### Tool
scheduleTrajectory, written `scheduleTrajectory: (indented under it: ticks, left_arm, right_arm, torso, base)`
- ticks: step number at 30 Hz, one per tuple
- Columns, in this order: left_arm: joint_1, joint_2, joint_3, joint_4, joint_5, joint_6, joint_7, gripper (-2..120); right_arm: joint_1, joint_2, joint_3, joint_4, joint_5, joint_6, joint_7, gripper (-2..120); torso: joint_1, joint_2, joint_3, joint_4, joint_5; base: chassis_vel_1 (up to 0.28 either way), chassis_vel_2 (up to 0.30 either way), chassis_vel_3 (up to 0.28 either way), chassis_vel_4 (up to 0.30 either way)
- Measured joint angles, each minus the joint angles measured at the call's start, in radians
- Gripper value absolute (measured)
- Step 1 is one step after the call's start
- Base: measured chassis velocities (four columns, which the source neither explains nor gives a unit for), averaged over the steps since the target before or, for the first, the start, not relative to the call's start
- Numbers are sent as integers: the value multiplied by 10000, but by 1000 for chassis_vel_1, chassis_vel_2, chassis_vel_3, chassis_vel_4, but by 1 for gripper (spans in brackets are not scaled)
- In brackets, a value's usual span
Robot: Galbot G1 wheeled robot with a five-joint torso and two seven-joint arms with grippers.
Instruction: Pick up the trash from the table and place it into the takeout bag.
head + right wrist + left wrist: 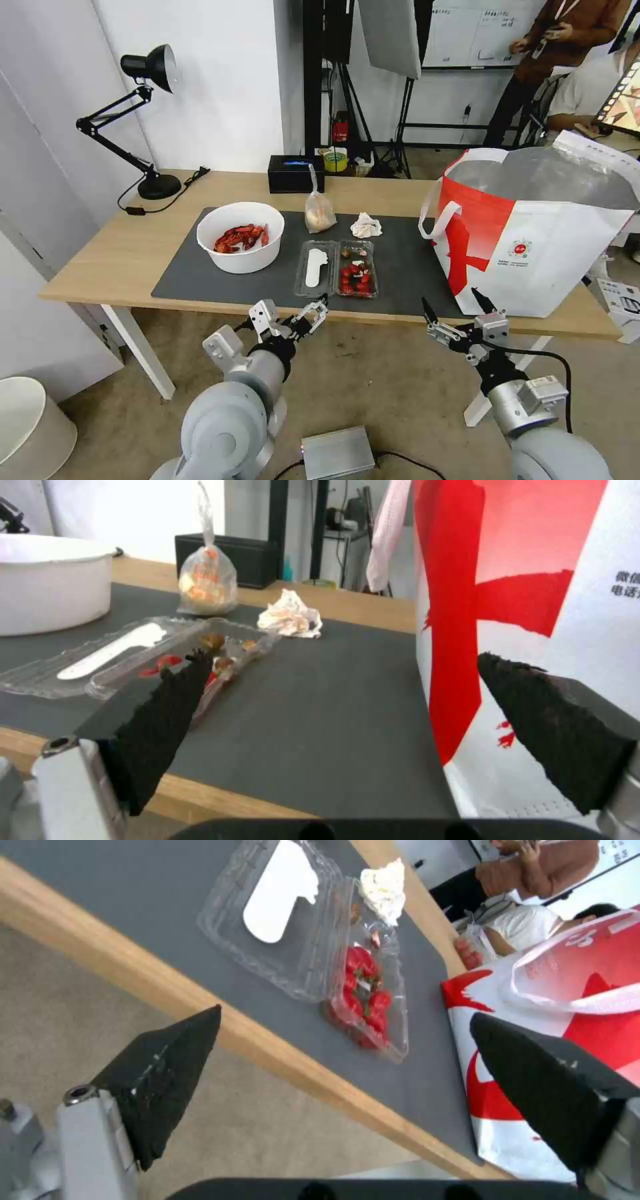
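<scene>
On the dark mat [400, 267] of the table [113, 260] lies the trash: a white bowl [240, 238] of red crayfish shells, an open clear clamshell [335, 268] [313, 955] [133, 652] with red scraps, a knotted clear bag [319, 212] [205, 582] and a crumpled tissue [366, 226] [385, 888] [291, 616]. The takeout bag [540, 233] [567, 990] [533, 580] stands open at the mat's right end. My left gripper [293, 315] [345, 1015] hangs open and empty just before the table's near edge, facing the clamshell. My right gripper [455, 308] [341, 656], also open and empty, hovers by the takeout bag's lower front corner.
A black desk lamp [150, 67] stands at the table's far left corner and a black box [295, 173] [230, 560] at the back edge. A grey box [337, 453] lies on the floor between my arms. A white bin [30, 427] sits lower left.
</scene>
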Motion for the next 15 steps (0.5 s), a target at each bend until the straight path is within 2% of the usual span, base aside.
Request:
scheduleTrajectory:
  ticks: [15]
  left_arm:
    - [-940, -196, 406, 802, -540, 0, -559, 100]
  right_arm:
    - [12, 192, -22, -147, -85, 1, 77, 100]
  torso:
    - [0, 0, 0, 0, 0]
  base:
    - [0, 0, 0, 0]
